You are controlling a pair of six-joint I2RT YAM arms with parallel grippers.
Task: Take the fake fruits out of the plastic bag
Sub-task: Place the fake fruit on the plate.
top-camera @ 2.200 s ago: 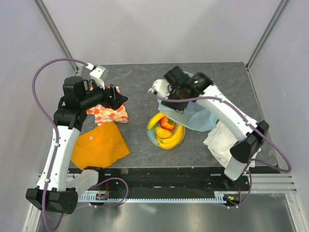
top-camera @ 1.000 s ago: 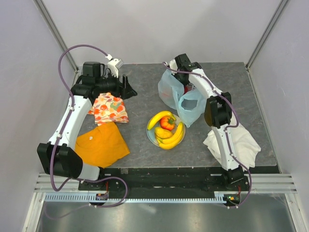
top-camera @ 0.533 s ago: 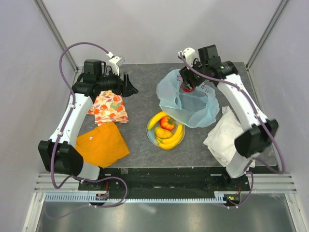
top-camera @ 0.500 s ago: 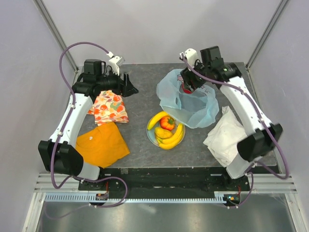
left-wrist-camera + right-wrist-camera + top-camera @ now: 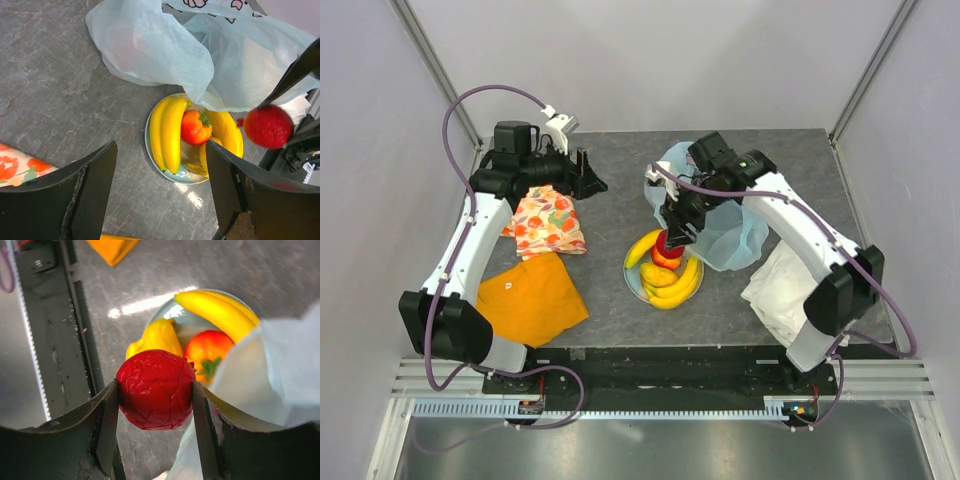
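Right wrist alone shows the red fruit seemingly wrinkled.

A plate sits at the middle of the table, with bananas and an apple-like fruit on it. The plastic bag lies to its upper right, one edge over the plate's rim. The right gripper holds a round fruit above the plate. At left, a fruit-patterned cloth lies behind a folded cloth. A crumpled cloth lies at lower right.
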